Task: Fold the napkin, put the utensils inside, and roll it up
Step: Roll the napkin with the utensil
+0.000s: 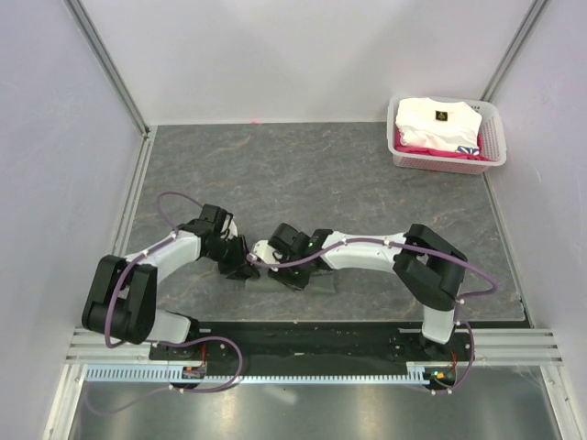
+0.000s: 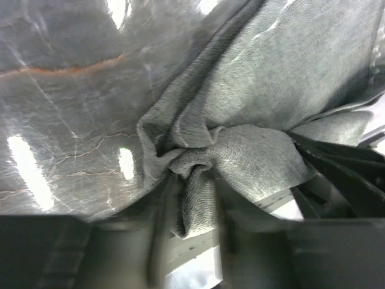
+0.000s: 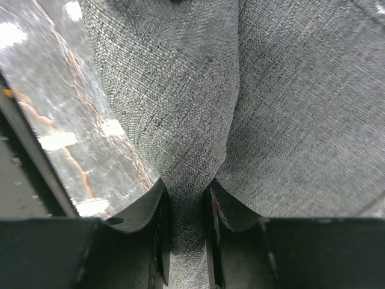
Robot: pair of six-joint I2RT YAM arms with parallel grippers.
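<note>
As both arms meet low over the near table (image 1: 321,174), step in hand: we judge it the fold. The cloth is gathered and lifted, not yet laid flat in halves.
Left tool (image 2: 194,223): part open and opening around a bunched twist of the napkin (image 2: 271,90), with creases radiating from between the jaws.
Napkin position: between the two tools, close in front of the arm bases. A little of it lies on the table under them (image 1: 266,280), and we cannot tell where its corners are.
Right tool (image 3: 185,211): closed on a raised ridge of napkin, with cloth running straight up from between the jaws.
Spoon: not seen in any view. We cannot say where it lies.
Next move, our judgement: the two tools sit very near each other, so the cloth needs drawing apart and spreading taut before one edge can be carried over the other. The hem must be found first.
Left wrist view: shows the crumpling and folds around the jaws, and bare glossy table to the left.
Top view: shows only how close the left tool (image 1: 241,268) and right tool (image 1: 272,259) stand. The arms hide most of the napkin, and its tone merges with the table.
Right wrist view: shows the weave close up and a smoother, tauter sheet than the left wrist view.
Far right, top view only: a basket (image 1: 496,137) holding a white garment (image 1: 436,124), well apart from the work.
</note>
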